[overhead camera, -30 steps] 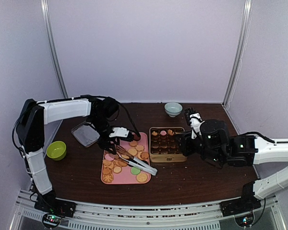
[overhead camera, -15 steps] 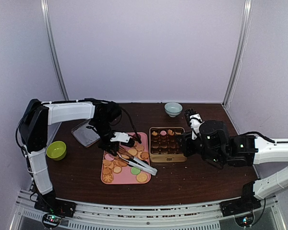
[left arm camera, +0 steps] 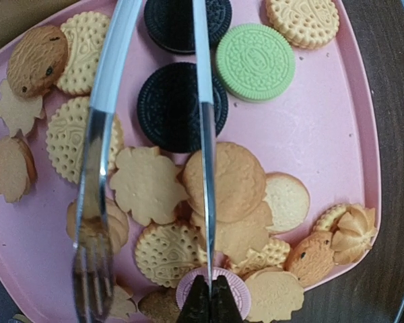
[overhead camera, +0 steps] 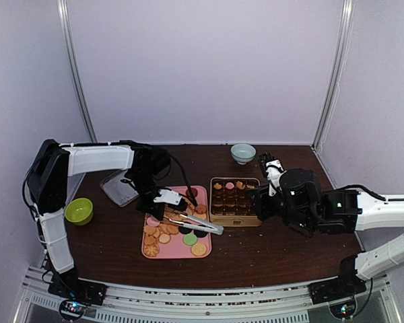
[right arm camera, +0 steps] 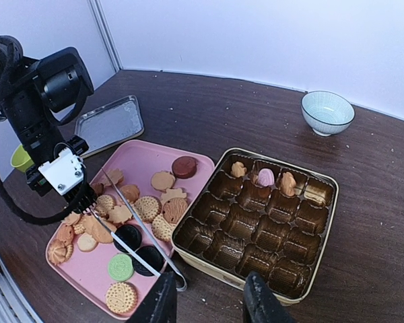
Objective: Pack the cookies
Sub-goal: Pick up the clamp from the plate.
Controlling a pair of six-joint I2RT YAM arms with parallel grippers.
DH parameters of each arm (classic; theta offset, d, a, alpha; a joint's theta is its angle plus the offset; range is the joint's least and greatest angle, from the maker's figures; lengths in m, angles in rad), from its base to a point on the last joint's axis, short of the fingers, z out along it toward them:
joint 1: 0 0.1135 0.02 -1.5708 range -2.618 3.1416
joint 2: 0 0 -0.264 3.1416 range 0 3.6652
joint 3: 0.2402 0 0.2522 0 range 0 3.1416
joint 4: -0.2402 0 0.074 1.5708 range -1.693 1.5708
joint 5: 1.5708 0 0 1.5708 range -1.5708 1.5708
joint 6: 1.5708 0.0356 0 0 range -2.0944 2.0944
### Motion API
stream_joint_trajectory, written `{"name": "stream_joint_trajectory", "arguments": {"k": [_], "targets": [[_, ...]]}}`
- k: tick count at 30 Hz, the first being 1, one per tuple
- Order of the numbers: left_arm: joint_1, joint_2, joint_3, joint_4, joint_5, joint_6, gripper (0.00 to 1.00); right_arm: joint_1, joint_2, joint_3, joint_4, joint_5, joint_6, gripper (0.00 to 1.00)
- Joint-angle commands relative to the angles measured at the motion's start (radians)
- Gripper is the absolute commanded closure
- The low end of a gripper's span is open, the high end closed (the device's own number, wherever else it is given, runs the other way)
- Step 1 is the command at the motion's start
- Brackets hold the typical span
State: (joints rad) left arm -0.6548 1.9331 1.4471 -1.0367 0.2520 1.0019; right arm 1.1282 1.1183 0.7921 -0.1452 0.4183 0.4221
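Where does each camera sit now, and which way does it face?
Top external: high behind the bases, looking down on the table; left arm and right arm show.
Left wrist: straight down on the pink tray of cookies; left gripper grips the tongs.
Right wrist: low, across the gold tin toward the left arm; right gripper at bottom.
Shared: both wrist views show the green cookie.

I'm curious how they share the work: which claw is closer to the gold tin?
Right. The right claw sits just beside the gold tin; the left claw is over the pink tray, gripping tongs.
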Motion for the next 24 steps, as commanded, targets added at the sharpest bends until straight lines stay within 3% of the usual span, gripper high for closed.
{"name": "stream_joint_trajectory", "arguments": {"k": [1, 10, 18, 24], "targets": [[-0.004, -0.072, 0.005, -0.066, 0.057, 0.010, 1.00, 0.008, -0.008, 0.019, 0.027, -0.023, -0.015, 0.65], [-0.039, -0.218, 0.029, -0.227, 0.145, 0.018, 1.00, 0.007, -0.008, 0.057, 0.034, -0.053, -0.041, 0.57], [-0.031, -0.376, 0.134, -0.393, 0.426, -0.036, 1.00, -0.021, -0.118, 0.054, 0.078, -0.080, -0.079, 0.27], [0.054, -0.454, 0.159, -0.312, 0.733, -0.259, 1.00, -0.070, -0.233, -0.001, 0.240, -0.252, -0.082, 0.13]]}}
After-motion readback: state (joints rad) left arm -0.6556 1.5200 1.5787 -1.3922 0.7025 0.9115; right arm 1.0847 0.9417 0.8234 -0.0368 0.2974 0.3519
